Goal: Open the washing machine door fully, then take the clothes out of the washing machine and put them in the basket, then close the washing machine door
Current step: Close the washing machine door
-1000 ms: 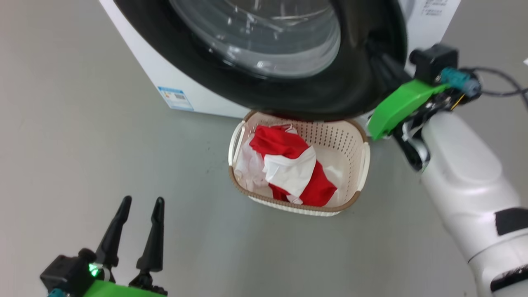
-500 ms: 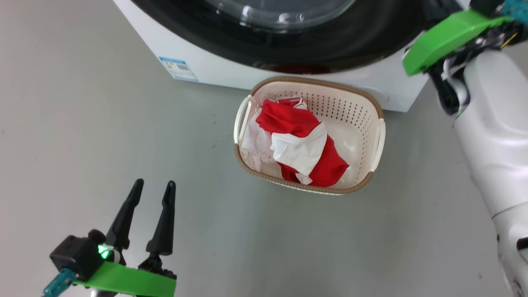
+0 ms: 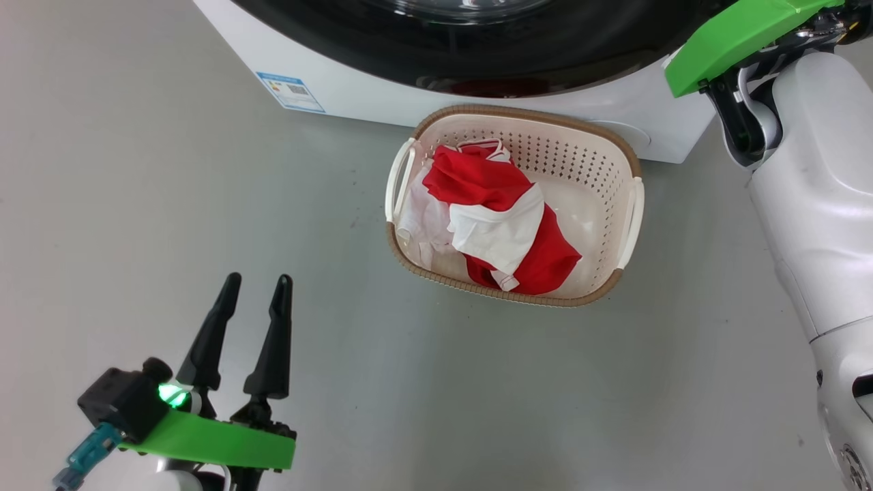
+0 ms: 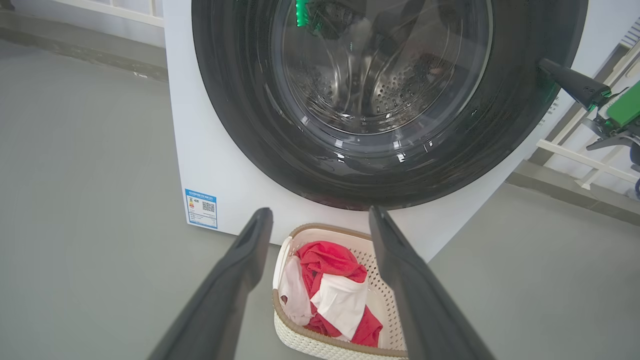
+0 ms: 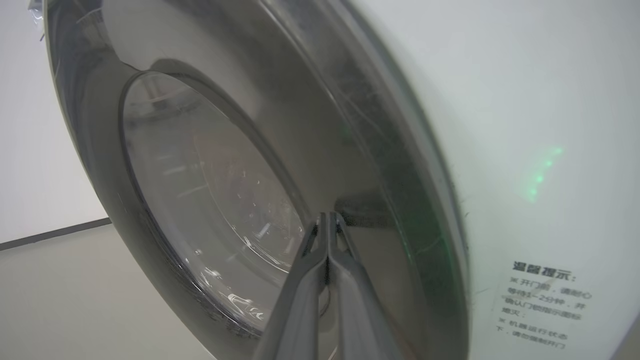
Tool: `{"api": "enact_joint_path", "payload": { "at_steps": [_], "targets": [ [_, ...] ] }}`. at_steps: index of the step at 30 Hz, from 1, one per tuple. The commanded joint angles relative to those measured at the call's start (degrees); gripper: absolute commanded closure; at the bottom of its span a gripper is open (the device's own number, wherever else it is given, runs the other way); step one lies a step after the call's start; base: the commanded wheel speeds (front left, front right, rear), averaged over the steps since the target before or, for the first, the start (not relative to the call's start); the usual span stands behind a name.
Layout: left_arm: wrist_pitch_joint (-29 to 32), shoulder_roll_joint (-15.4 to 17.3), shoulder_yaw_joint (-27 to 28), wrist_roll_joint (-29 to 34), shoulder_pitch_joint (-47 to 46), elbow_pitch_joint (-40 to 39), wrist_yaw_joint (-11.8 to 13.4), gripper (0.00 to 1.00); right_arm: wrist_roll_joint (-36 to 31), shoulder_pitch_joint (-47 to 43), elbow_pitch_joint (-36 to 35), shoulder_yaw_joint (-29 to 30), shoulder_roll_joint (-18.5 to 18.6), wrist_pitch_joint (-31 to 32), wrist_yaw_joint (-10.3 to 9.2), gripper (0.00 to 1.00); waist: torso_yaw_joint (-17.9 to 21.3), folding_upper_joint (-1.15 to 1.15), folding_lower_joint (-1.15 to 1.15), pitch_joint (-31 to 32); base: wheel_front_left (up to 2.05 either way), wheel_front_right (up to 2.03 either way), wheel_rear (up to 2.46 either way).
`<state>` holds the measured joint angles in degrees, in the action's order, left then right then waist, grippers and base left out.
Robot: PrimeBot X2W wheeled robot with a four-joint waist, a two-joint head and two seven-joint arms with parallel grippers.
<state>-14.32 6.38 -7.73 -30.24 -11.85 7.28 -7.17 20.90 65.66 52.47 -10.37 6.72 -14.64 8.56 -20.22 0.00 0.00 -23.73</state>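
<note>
The washing machine door (image 4: 385, 165) lies flat against the front of the washing machine (image 4: 200, 150), closed or all but closed; whether its latch has caught I cannot tell; the right pincer (image 5: 327, 225), fingers pressed together with nothing between them, has its tips at the door's black rim, on the side of the washing machine away from the blue label (image 3: 290, 91); I read that as a push to seat the door, not a grasp; through the glass the drum (image 4: 400, 87) shows bare perforated steel.

The clothes (image 3: 501, 221), red with white panels, lie heaped in the basket (image 3: 566, 146); it stands on the floor (image 3: 204, 170) just in front of the washing machine, below the door's lower edge, probably placed for a short drop from the drum; the left pincer (image 3: 258, 278) hangs well out from the washing machine, fingers spread wide and empty, clear of the door.
</note>
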Motion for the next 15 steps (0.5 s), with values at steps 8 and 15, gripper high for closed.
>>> {"api": "enact_joint_path", "payload": {
  "at_steps": [8, 15],
  "targets": [
    [-0.68, 2.06, 3.2, 0.95, -1.07, -0.9, -0.32, 0.0, 3.61, -0.1, -4.65, 0.08, 0.08, -0.36, -1.08, 0.54, 2.11, 0.0, 0.0, 1.25, 0.0, 0.0, 0.0],
    [-0.68, 2.23, 4.14, 2.19, -0.62, -0.48, -0.32, 0.0, 2.66, -9.6, -12.68, 0.52, -0.7, -0.36, -1.08, 0.0, 5.15, 0.0, 0.0, 4.09, 0.0, 0.0, 0.0]
  ]
}}
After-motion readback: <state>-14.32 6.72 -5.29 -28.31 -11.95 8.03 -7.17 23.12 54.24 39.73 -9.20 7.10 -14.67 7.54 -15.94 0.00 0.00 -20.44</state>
